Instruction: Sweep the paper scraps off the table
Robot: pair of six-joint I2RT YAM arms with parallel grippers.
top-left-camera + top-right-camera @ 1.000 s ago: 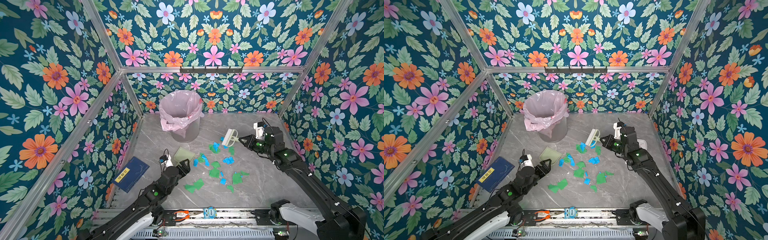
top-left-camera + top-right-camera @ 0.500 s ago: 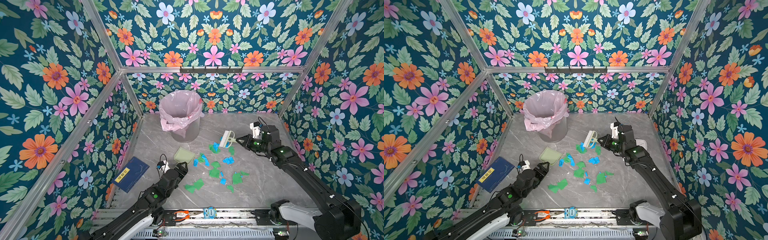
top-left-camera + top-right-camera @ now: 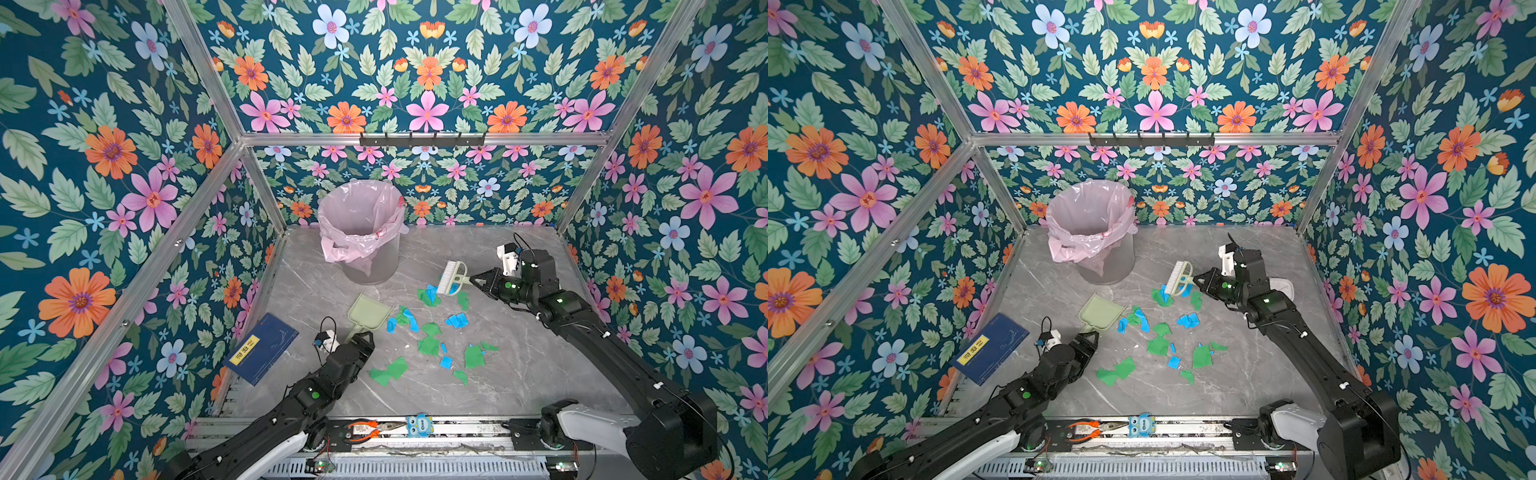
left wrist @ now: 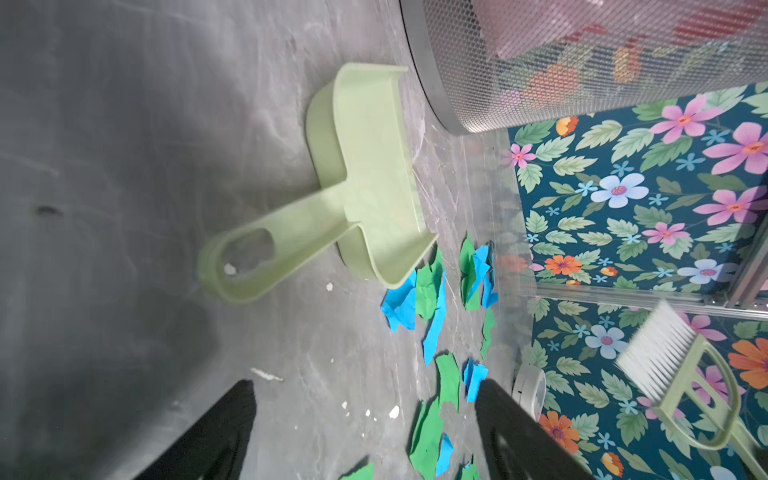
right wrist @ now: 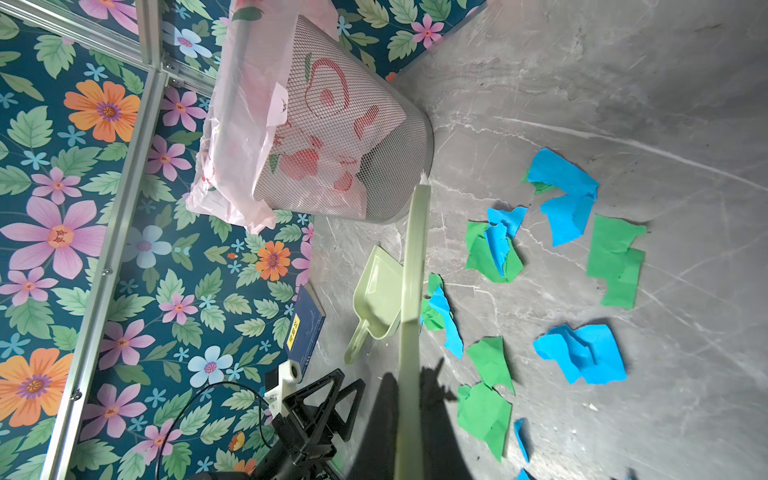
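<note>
Currently R gripper is clamped on brush handle, bristles by the farthest scraps. L gripper has jaws spread wide, nothing held, w/ dustpan handle just ahead. Paper scraps, green + blue, lie scattered mid table, btwn dustpan and brush.

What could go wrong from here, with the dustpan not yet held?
1. The open left gripper is short of the dustpan handle, which lies low on the table; closing may nudge the pan instead of gripping it.
2. The right gripper holds the brush only by its thin handle; pressing down may twist it.
3. The paper scraps lie spread wide; a stroke may scatter them past the pan.
</note>
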